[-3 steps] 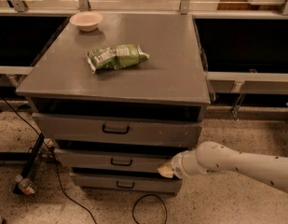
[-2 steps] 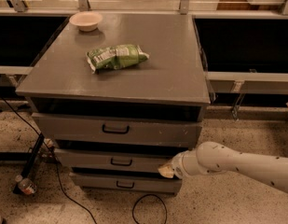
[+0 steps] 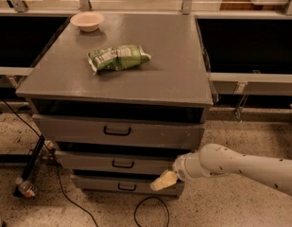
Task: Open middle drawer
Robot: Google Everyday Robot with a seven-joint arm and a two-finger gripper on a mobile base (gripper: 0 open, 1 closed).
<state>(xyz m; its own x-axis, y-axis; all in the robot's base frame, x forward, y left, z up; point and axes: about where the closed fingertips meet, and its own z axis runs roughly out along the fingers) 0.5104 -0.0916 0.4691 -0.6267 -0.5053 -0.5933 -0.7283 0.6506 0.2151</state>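
Observation:
The middle drawer [image 3: 89,162] is the mid-sized grey front of the grey cabinet, with a small black pull handle [image 3: 123,164] at its centre. It sits between the taller top drawer [image 3: 79,129] and the narrow bottom drawer [image 3: 98,183]. My gripper [image 3: 164,180], cream-coloured at the end of a white arm [image 3: 240,167], is low at the cabinet's front right corner. It is just below the right end of the middle drawer front and well right of the handle.
A green snack bag [image 3: 118,57] and a small white bowl [image 3: 87,21] lie on the cabinet top [image 3: 174,74]. A black cable [image 3: 150,212] loops on the speckled floor below the drawers. A bottle [image 3: 26,188] lies at the lower left.
My gripper has moved slightly down and to the left along the cabinet's front right corner. The drawers have not visibly moved.

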